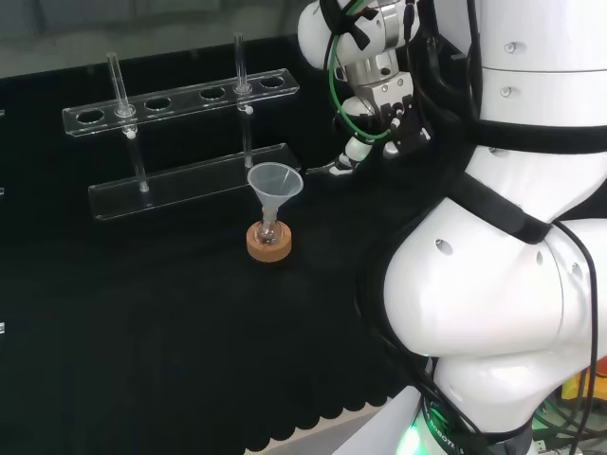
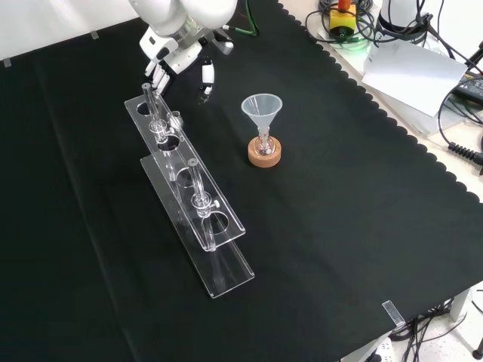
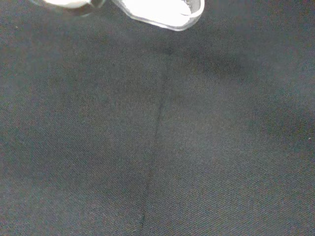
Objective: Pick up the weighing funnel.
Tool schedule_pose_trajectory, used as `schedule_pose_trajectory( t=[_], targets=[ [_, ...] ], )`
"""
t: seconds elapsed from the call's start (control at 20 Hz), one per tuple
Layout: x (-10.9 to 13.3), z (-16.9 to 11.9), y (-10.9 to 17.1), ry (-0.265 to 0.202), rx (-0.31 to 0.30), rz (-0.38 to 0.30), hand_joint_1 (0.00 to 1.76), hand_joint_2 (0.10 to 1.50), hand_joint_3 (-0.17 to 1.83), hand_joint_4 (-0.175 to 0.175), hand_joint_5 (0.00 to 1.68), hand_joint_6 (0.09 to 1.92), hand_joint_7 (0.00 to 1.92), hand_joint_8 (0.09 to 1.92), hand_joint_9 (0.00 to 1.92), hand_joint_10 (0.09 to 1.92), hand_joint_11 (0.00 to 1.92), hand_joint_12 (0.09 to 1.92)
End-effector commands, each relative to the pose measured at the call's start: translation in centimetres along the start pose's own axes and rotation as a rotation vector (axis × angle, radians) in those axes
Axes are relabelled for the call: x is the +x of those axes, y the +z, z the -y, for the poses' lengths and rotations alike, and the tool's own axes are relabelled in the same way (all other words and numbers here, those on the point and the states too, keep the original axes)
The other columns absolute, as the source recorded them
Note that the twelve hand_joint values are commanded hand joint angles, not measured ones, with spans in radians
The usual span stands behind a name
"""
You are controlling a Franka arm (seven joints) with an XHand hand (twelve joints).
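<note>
Bench: a black cloth (image 2: 355, 226) covers the worktop, and its scalloped edge runs down the right side of the front view.
Beyond the cloth: a white tabletop (image 2: 434, 121) carries a sheet of paper (image 2: 413, 68), tangled cables (image 2: 462, 147) and a yellow box (image 2: 343, 19) with a red button.
Backdrop: a plain grey wall (image 1: 142, 24) stands behind the bench in the head view.
Light: even and soft across the cloth.

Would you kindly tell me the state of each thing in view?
funnel: upright, mouth up, stem in flask.
flask: upright on cork ring.
cork ring: flat on the cloth.
rack: standing, two tubes upright in it.
hand: over the cloth beside the rack's end; grasp unclear.
</note>
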State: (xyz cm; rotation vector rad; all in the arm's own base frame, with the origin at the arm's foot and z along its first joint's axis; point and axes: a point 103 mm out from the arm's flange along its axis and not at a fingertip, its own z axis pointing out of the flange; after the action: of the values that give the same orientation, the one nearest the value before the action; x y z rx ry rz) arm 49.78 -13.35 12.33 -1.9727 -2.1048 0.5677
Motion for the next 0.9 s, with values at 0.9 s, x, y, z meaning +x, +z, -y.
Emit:
schedule_pose_trajectory(
  t=[0.9],
  targets=[
    [0.2,-3.0,3.5,-0.012,-0.011,-0.030,0.82,0.66,0.52,-0.045,0.64,0.09,0.43,0.68,0.66,0.58,0.35,1.39]
  ],
)
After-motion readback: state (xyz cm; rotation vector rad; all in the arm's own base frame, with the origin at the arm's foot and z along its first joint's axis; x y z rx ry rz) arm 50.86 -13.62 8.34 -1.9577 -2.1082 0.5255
